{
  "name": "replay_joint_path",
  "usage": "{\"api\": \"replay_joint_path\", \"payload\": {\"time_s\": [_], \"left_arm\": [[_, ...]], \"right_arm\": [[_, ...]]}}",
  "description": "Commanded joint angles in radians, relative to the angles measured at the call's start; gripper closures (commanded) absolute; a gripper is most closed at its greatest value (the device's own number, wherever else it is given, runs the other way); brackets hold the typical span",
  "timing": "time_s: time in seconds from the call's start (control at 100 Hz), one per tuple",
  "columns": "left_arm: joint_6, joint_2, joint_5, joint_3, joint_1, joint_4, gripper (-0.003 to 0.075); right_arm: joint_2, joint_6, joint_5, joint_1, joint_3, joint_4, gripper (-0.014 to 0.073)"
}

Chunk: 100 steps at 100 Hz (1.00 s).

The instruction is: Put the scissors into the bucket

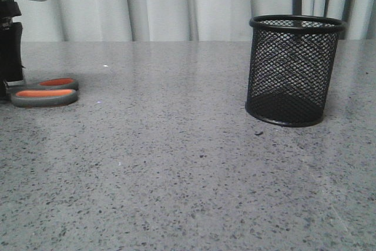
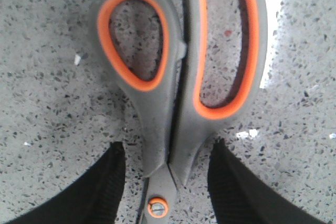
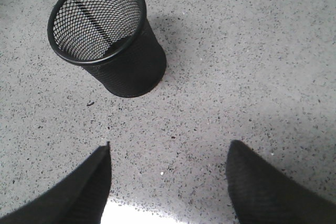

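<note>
The scissors lie flat on the grey table at the far left, dark grey handles lined with orange. In the left wrist view the scissors fill the frame and my left gripper is open, one finger on each side of the handle neck near the pivot screw, not touching. In the front view only the left arm's black body shows at the left edge. The bucket, a black wire-mesh cup, stands upright at the right. In the right wrist view the bucket is empty and my right gripper is open, apart from it.
A speckled grey stone table runs across the view. Pale curtains hang behind its far edge.
</note>
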Motion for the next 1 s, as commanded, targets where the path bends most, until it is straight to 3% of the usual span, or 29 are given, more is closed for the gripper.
{"api": "replay_joint_path", "payload": {"time_s": [0.0, 0.76, 0.88, 0.99], "left_arm": [[0.002, -0.042, -0.011, -0.030, 0.002, -0.020, 0.0384], [0.002, 0.034, 0.023, -0.030, 0.002, -0.049, 0.0389], [0.002, 0.034, 0.030, -0.030, 0.002, -0.047, 0.0471], [0.002, 0.034, 0.046, -0.030, 0.002, -0.038, 0.0650]], "right_arm": [[0.006, -0.016, -0.045, -0.006, -0.034, 0.021, 0.0171], [0.006, -0.016, -0.019, -0.006, -0.034, 0.026, 0.0171], [0.006, -0.016, -0.019, -0.006, -0.034, 0.026, 0.0171], [0.006, -0.016, -0.019, -0.006, -0.034, 0.026, 0.0171]]}}
